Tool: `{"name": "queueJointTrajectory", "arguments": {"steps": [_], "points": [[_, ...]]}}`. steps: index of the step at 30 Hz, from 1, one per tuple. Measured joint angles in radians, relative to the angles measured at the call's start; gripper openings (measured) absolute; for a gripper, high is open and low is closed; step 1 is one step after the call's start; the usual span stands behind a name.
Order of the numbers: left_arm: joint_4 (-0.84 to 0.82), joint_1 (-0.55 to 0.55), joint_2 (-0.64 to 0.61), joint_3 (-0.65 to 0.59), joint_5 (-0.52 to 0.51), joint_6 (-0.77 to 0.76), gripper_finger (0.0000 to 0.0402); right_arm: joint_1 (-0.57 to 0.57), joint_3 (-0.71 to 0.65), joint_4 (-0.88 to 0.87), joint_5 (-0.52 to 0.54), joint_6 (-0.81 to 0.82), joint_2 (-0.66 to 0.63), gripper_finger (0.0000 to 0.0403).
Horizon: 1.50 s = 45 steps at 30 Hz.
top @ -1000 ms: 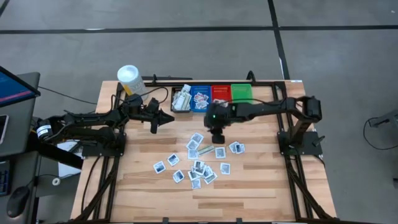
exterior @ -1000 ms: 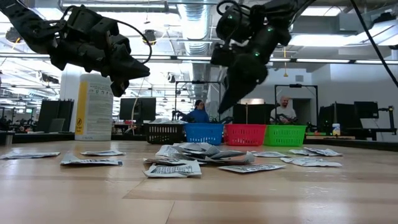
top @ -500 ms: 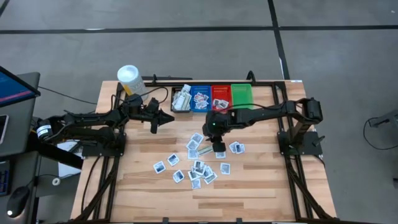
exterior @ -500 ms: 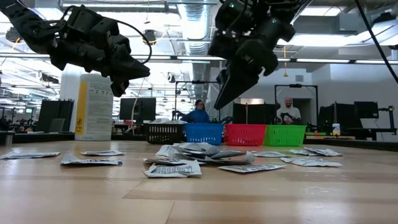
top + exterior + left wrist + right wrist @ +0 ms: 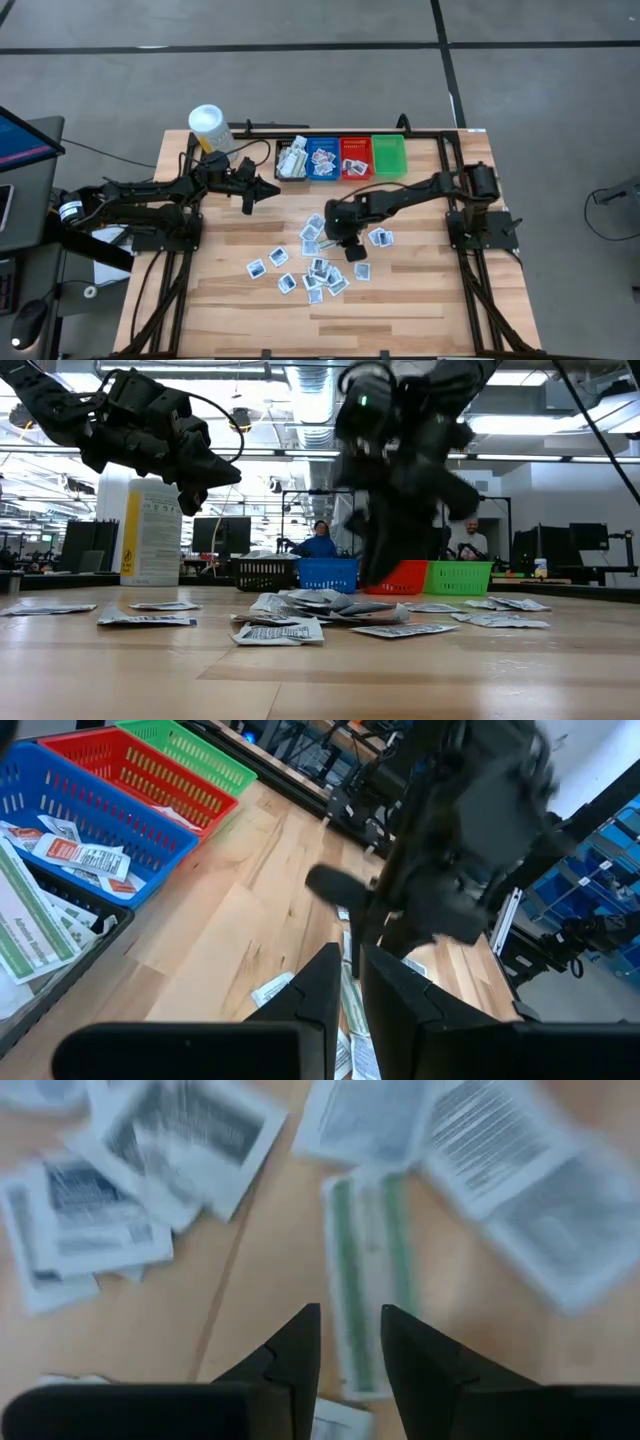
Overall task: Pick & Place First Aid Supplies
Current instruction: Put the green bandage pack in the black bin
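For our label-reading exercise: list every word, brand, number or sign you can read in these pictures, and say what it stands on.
No text here reads with certainty.
Packets on the table: dark print, too small or blurred.
Green-striped packet: print blurred.
Green-printed sheets in the black bin: lettering too blurred.
White tub with a yellow strip: print too small.

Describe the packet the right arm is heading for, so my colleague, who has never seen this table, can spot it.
Start at the row of bins on the table's far edge, then drop to the pile of packets mid-table. At the pile's top edge, under the right hand, lies the long packet. Its green stripes set it apart; the neighbours are squarish with dark print.
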Motion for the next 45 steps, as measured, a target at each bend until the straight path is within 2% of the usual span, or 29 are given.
{"name": "queueJointTrajectory", "arguments": {"steps": [8, 16, 19, 24, 29, 36, 45], "points": [[-0.007, -0.019, 0.0, 0.0, 0.0, -0.002, 0.0043, 0.002, 0.007, 0.033, 0.004, -0.001, 0.105, 0.0102], [-0.007, -0.02, 0.0, 0.0, 0.0, -0.001, 0.0043, 0.001, 0.006, 0.041, 0.009, -0.001, 0.12, 0.01], [-0.007, -0.02, 0.0, 0.0, 0.0, 0.0, 0.0043, 0.001, 0.005, 0.04, 0.013, 0.0, 0.121, 0.0082], [-0.007, -0.02, 0.0, 0.0, 0.0, 0.0, 0.0043, 0.0, 0.005, 0.039, 0.015, 0.014, 0.122, 0.0013], [-0.007, -0.02, 0.0, 0.0, 0.0, 0.0, 0.0043, 0.0, 0.004, 0.035, 0.012, 0.053, 0.122, 0.0004], [-0.007, -0.02, 0.0, 0.0, 0.0, -0.001, 0.0043, -0.017, -0.004, 0.01, 0.008, 0.063, 0.04, 0.0001], [0.063, -0.02, 0.001, 0.0, -0.03, -0.106, 0.0043, -0.087, -0.004, 0.071, 0.141, 0.066, -0.155, 0.0001]]}}
